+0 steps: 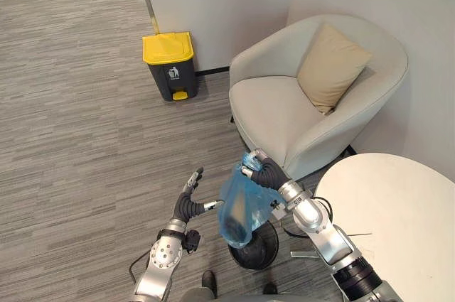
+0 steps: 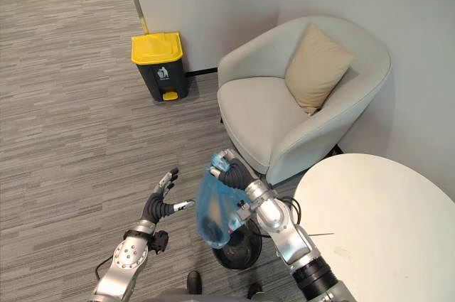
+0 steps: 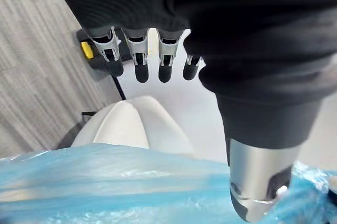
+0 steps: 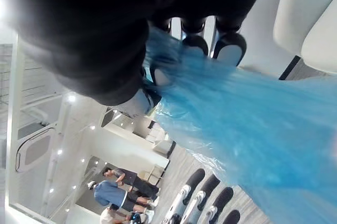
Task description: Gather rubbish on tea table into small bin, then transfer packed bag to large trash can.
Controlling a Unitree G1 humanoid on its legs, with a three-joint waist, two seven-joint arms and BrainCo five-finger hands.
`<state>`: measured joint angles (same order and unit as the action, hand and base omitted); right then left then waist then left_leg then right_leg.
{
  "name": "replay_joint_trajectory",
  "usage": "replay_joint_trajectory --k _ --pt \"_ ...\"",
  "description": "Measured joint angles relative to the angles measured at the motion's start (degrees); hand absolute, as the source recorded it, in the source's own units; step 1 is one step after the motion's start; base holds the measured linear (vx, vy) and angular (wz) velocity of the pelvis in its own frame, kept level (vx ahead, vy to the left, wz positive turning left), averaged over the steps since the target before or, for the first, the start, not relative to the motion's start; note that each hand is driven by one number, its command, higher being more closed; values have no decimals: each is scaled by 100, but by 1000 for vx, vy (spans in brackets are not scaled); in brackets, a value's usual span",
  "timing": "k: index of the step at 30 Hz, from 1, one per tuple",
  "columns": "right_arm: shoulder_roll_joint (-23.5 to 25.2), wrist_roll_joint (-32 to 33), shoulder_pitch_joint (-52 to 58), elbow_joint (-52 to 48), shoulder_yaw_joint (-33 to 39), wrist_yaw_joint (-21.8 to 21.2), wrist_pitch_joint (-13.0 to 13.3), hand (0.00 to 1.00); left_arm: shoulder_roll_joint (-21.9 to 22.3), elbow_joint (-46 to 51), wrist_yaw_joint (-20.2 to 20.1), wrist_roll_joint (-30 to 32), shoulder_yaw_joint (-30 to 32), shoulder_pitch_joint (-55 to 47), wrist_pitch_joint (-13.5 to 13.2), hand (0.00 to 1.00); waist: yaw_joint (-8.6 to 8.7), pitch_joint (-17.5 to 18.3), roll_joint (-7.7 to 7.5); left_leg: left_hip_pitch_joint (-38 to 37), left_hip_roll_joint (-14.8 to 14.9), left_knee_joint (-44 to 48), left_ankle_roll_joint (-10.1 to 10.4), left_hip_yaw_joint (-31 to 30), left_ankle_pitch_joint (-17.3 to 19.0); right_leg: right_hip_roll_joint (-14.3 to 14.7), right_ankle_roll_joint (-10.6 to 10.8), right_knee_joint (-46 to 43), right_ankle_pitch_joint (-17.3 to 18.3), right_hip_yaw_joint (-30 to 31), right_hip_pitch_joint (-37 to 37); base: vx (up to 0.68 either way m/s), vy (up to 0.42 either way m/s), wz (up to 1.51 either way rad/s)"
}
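A blue plastic rubbish bag point(image 1: 239, 211) hangs from my right hand point(image 1: 264, 172), whose fingers are curled round its gathered top point(image 4: 174, 55). The bag dangles above a small black bin point(image 1: 257, 248) on the floor beside the white round tea table point(image 1: 398, 217). My left hand point(image 1: 189, 201) is held open just left of the bag, fingers straight, apart from it; its fingers point(image 3: 138, 55) show above the blue bag point(image 3: 131, 187). The large dark trash can with a yellow lid point(image 1: 169, 65) stands by the wall, well ahead and to the left.
A light grey armchair point(image 1: 306, 103) with a tan cushion point(image 1: 330, 66) stands against the wall ahead on the right. Grey striped carpet point(image 1: 71, 138) stretches open between me and the trash can. People stand far off in the right wrist view point(image 4: 118, 192).
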<state>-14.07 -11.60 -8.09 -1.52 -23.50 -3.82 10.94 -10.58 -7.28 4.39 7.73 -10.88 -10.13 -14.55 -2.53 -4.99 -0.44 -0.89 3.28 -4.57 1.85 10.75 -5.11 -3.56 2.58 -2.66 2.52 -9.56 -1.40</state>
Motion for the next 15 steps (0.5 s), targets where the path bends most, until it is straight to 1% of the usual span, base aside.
replay_joint_trajectory --k 5,7,10,13,15 --pt "-1 118 -380 1 -335 -72 -1 100 -30 542 106 685 -103 78 -26 0 0 37 -7 -55 -49 -76 -15 -5 -23 -31 12 62 -7 -1 -50 0 0 0" --pt "8 211 -511 2 -456 -152 -1 100 -28 607 171 895 -214 216 -32 0 -14 87 0 -55 -51 -77 -16 -17 -24 -31 12 69 -7 -4 -54 0 0 0" --pt "20 279 -594 2 -598 -187 -1 100 33 636 227 1101 -312 321 -30 0 -3 182 10 -65 -51 -77 -16 -31 -24 -29 12 72 -7 0 -63 0 0 0" --pt "44 447 -622 2 -727 -270 -4 100 119 636 244 1302 -521 537 -14 0 -2 184 12 -111 -45 -78 -20 -56 -28 -20 12 77 -7 -7 -118 -14 0 0" --pt "86 586 -623 2 -849 -282 -8 100 218 634 341 1348 -583 620 61 0 8 187 14 -129 -46 -80 -20 -54 -29 -21 12 76 -7 3 -127 -35 7 -2"
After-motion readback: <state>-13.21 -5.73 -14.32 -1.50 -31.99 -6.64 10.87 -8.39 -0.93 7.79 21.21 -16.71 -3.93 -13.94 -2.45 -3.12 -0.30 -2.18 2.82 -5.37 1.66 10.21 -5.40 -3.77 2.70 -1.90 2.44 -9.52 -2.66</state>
